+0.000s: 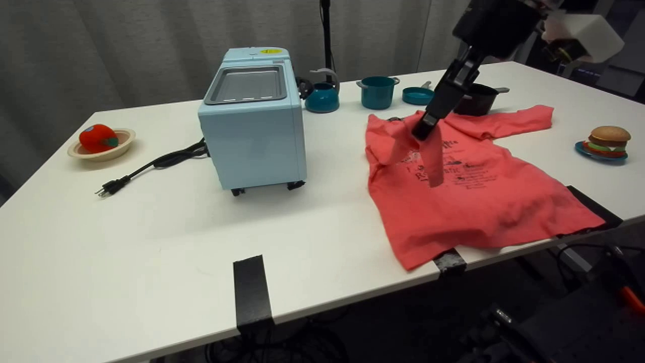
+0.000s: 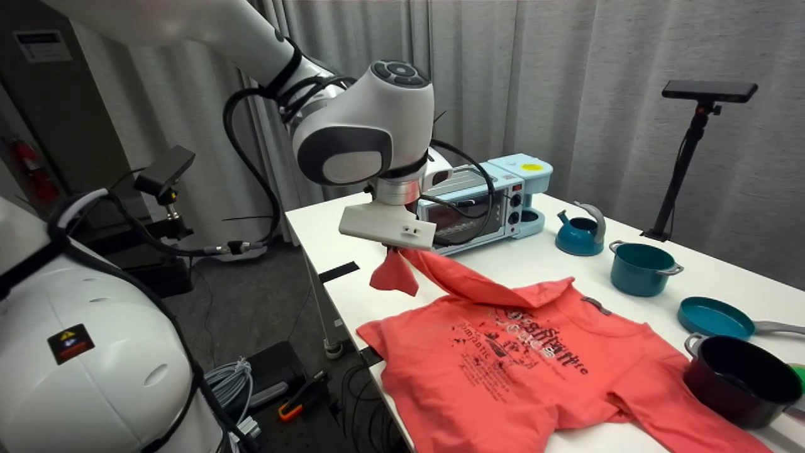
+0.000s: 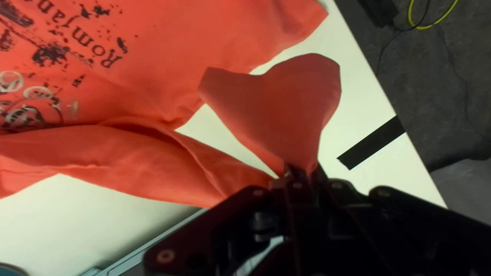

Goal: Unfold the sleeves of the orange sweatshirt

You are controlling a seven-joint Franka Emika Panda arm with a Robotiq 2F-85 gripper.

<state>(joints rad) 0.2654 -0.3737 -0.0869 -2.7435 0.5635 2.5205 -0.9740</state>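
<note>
The orange sweatshirt (image 1: 484, 212) lies print-up on the white table, its hem at the table edge; it also shows in an exterior view (image 2: 440, 377) and the wrist view (image 3: 165, 46). My gripper (image 1: 423, 129) is shut on one sleeve (image 3: 280, 107) near its cuff, above the table; its fingertips (image 3: 303, 172) pinch the cloth. The cuff end hangs loose, and the rest of this sleeve (image 2: 465, 277) slopes down to the shoulder. The other sleeve (image 1: 521, 121) lies stretched out on the table, also seen in an exterior view (image 2: 685, 402).
A light-blue toaster oven (image 1: 257, 146) stands beside the sweatshirt. A teal kettle (image 1: 322, 98), teal pot (image 1: 378, 93), teal pan (image 1: 417, 96) and dark pot (image 1: 476, 99) stand behind it. A toy burger (image 1: 608, 141) sits on a small plate. Black tape (image 1: 252, 287) marks the table edge.
</note>
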